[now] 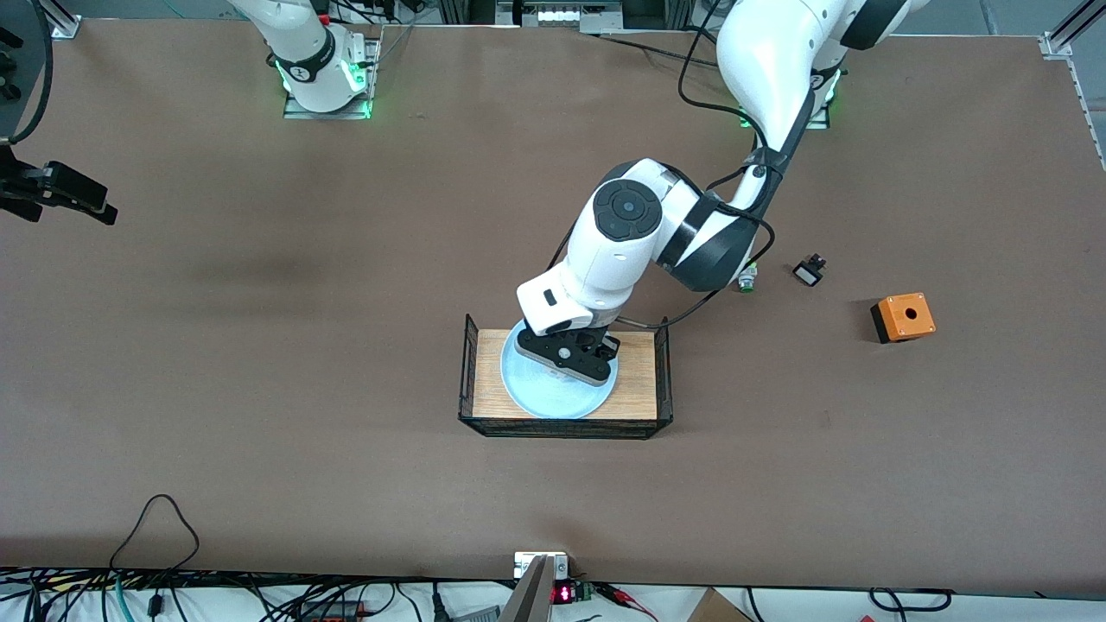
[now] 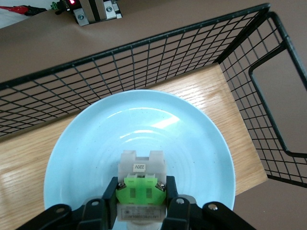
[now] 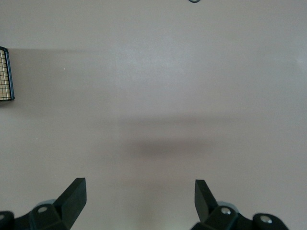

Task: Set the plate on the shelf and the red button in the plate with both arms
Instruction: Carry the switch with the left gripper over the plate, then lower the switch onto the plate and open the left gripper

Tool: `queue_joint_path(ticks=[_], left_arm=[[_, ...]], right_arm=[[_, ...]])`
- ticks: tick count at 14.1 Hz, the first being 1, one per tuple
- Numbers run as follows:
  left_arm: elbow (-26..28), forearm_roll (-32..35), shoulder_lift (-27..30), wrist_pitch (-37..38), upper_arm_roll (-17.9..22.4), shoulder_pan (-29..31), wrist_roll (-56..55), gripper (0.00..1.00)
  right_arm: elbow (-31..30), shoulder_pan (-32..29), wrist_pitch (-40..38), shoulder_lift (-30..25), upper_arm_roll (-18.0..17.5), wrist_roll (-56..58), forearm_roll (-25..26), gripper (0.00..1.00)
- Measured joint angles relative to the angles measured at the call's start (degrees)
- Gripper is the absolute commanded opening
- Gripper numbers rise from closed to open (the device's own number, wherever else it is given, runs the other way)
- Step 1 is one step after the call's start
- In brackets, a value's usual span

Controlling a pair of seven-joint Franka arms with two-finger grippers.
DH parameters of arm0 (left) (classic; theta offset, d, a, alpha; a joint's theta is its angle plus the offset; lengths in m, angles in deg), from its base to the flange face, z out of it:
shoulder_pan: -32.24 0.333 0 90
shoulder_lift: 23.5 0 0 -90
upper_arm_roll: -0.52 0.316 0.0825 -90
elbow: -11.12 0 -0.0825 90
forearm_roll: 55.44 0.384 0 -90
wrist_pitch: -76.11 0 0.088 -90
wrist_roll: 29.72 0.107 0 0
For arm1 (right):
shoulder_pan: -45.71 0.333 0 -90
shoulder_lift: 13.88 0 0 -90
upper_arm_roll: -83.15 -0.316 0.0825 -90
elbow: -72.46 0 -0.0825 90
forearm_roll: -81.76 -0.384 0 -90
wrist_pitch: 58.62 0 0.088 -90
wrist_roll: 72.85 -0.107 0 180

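Clamped jaws first: your left gripper (image 1: 577,352) is closed on the red button, while your right gripper (image 1: 60,194) stands spread wide with nothing between its fingers.

From the front view you see the left arm reaching down from its base into the wire basket (image 1: 471,380), which sits mid-table with a wooden floor. The plate (image 1: 553,399) lies flat on that floor, and the left gripper hangs over the plate's part farthest from the camera. The button itself is hidden under the gripper here. Your right gripper waits at the right arm's end of the table, over bare tabletop (image 1: 259,345). Toward the left arm's end you find an orange box (image 1: 903,317) with a black hole, a small black part (image 1: 810,271) near it, and a white-and-green switch (image 1: 746,280) partly covered by the arm.

In the left wrist view, the red button (image 2: 140,184) shows its white body and green block gripped between the fingers (image 2: 111,199) — it is held just above the plate (image 2: 96,143), with the basket's mesh (image 2: 144,62) around it. Its red cap is out of sight.

In the right wrist view, the two fingertips (image 3: 76,191) stand well apart over plain tabletop (image 3: 158,86) — a corner of the basket (image 3: 5,74) shows at the edge.
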Motion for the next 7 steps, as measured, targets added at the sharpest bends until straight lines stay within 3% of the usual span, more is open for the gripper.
queue_joint_path(ticks=[4,5,7], left_arm=[[0.0,4.2,-1.7,-0.4,0.0,-0.3,0.0,0.21],[-0.2,4.4,-1.8,-1.0,0.0,-0.3,0.0,0.30],[-0.3,4.4,-1.9,-1.2,0.1,-0.3,0.0,1.00]], right_arm=[[0.0,0.3,0.0,0.0,0.0,0.0,0.0,1.00],[0.0,0.4,0.0,0.0,0.0,0.0,0.0,1.00],[0.0,0.4,0.0,0.0,0.0,0.0,0.0,1.00]])
